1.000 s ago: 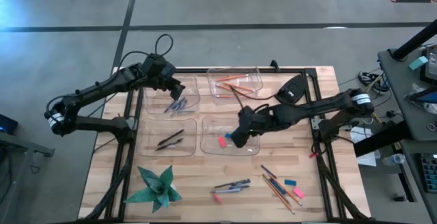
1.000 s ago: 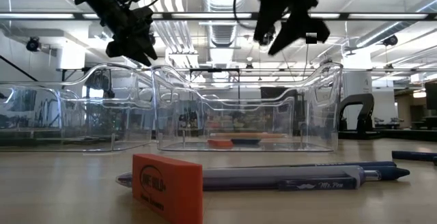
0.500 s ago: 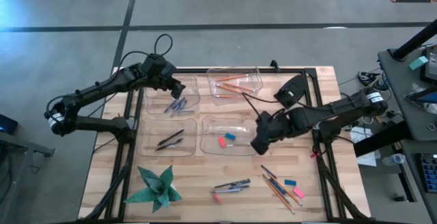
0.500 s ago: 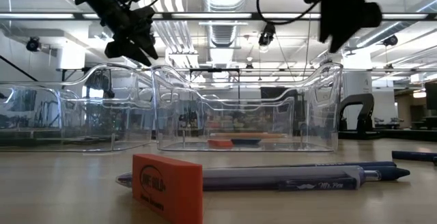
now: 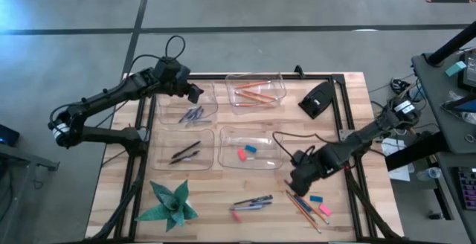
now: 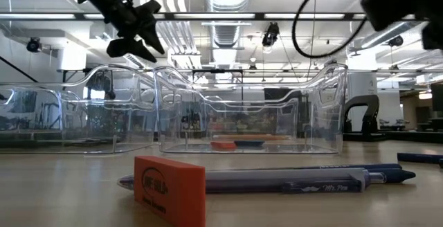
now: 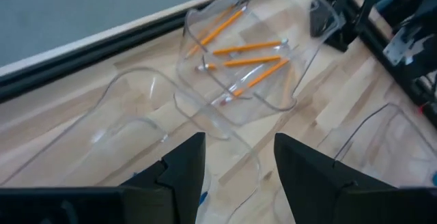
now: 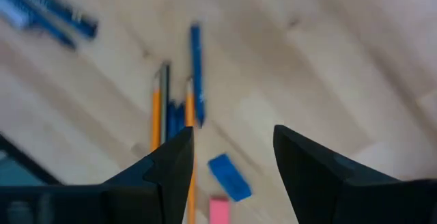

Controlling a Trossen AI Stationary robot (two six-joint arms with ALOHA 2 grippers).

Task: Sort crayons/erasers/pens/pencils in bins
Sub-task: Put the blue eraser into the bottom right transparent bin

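My right gripper (image 5: 294, 188) hangs open, pointing down, over loose things near the table's near right corner: orange pencils (image 8: 156, 118), a blue stick (image 8: 196, 63), a blue eraser (image 8: 229, 176) and a pink eraser (image 8: 218, 212). It touches none of them. My left gripper (image 5: 195, 93) stays open and empty above the far-left bin (image 5: 195, 110), which holds blue crayons. The far-right bin (image 7: 246, 60) holds pencils. The near-left bin (image 5: 186, 151) holds pens, and the near-right bin (image 5: 249, 149) holds a pink and a blue eraser.
Loose pens (image 5: 251, 201) and a pink eraser (image 5: 236, 216) lie near the front edge. That eraser (image 6: 169, 189) fills the foreground of the low view. A green paper star (image 5: 172, 203) sits at the near left, and a black object (image 5: 318, 99) at the far right.
My right gripper has swung from above the near-right bin toward the table's near right corner. It has come lower and tipped more steeply downward, and stays open. My left gripper has rolled a little in place over the far-left bin.
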